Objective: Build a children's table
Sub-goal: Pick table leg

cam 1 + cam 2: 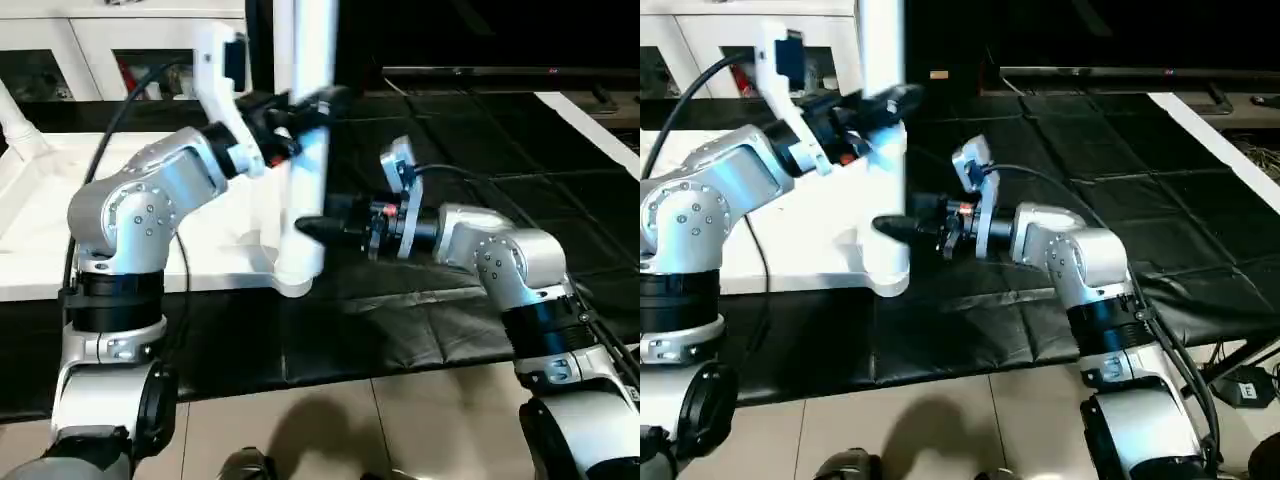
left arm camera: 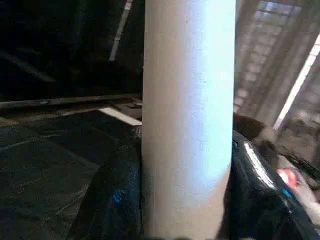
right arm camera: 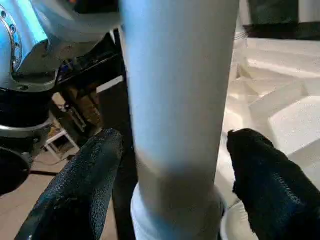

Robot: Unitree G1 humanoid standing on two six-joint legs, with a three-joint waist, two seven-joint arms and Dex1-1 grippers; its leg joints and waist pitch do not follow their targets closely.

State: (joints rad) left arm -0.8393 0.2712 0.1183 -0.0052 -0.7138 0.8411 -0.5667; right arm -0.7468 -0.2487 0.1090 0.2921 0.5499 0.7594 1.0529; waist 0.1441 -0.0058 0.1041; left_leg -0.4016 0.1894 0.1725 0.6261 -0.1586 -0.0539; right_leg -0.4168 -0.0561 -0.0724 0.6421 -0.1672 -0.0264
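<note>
The children's table top (image 1: 40, 220) lies white and underside up on the left. One white tube leg (image 1: 308, 180) stands upright in the near right corner socket (image 1: 295, 275). My left gripper (image 1: 300, 112) is shut on this leg high up, and its black fingers (image 2: 112, 200) press both sides of the tube. My right gripper (image 1: 308, 228) reaches in from the right just above the socket. Its fingers (image 3: 75, 185) stand on either side of the leg (image 3: 175, 100) with small gaps, so it is open. Another white leg (image 1: 18, 128) rises at the far left corner.
A white cabinet with glass doors (image 1: 100, 50) stands behind the table top. Black padded mat (image 1: 450, 310) covers a raised work table to the right, with pale floor tiles (image 1: 350, 420) in front. A white strip (image 1: 590, 125) runs along the mat's far right.
</note>
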